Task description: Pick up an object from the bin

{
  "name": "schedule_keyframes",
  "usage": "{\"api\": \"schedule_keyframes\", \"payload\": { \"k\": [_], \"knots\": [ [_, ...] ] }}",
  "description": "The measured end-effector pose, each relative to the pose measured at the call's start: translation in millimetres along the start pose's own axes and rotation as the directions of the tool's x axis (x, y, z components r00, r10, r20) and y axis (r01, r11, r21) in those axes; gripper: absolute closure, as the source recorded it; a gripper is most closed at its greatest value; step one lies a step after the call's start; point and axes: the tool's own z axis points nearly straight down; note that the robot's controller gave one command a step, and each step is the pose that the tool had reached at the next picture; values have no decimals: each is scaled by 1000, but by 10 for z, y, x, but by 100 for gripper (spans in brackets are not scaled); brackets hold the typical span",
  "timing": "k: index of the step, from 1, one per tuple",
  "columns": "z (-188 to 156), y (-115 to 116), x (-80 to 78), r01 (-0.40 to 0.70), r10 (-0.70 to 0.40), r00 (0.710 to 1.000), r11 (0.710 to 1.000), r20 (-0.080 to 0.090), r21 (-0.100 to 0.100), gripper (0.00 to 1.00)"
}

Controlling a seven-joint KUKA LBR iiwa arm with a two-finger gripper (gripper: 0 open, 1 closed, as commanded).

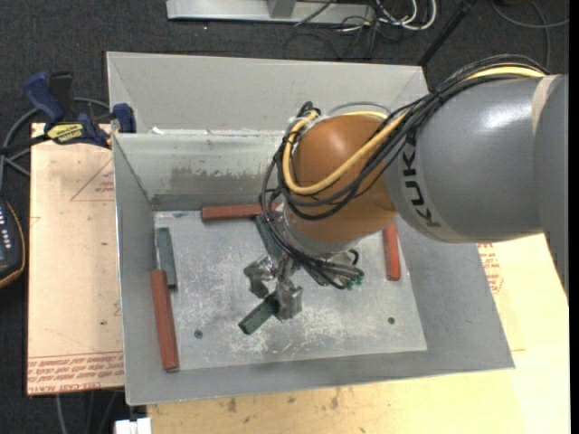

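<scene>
My pincer (282, 302) hangs low over the middle of the bin (271, 89), right at the upper end of a short dark grey bar (254, 319) that lies slantwise on the floor. I cannot tell whether the pincer is open or closed on it. A red-brown stick (164, 321) and a grey strip (166, 256) lie along the left wall, another red-brown stick (230, 212) lies by the back wall, and a third (392, 254) lies to the right.
</scene>
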Motion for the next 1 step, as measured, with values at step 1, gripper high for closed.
{"api": "schedule_keyframes", "payload": {
  "k": [1],
  "knots": [
    [-1079, -61, -19, -26, 26, 1000, 1000, 3, 2, 100]
  ]
}}
